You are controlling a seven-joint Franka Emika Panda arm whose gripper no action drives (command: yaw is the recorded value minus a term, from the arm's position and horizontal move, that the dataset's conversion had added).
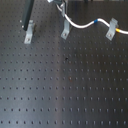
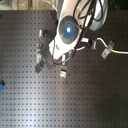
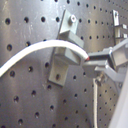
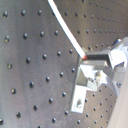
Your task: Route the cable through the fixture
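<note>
In the first exterior view the white cable [image 1: 80, 24] runs from the right edge through the right clip [image 1: 112, 29]. Its yellow-orange band [image 1: 118, 31] lies just right of that clip and its blue band [image 1: 94, 22] just left. The cable then bends up beside the middle clip, the fixture [image 1: 65, 31], to my gripper [image 1: 61, 6] at the top edge. In the first wrist view the gripper [image 3: 92, 59] is shut on the cable [image 3: 40, 50], which arcs over the fixture [image 3: 64, 47]. The second wrist view shows the cable [image 4: 67, 30] reaching the fingertips above the fixture [image 4: 82, 87].
A third clip [image 1: 29, 33] stands at the first exterior view's left beside a black post [image 1: 27, 12]. The black perforated board [image 1: 65, 85] spreads in front. In the second exterior view the arm [image 2: 67, 30] hides the gripper, and a small blue object [image 2: 1, 85] lies at the left edge.
</note>
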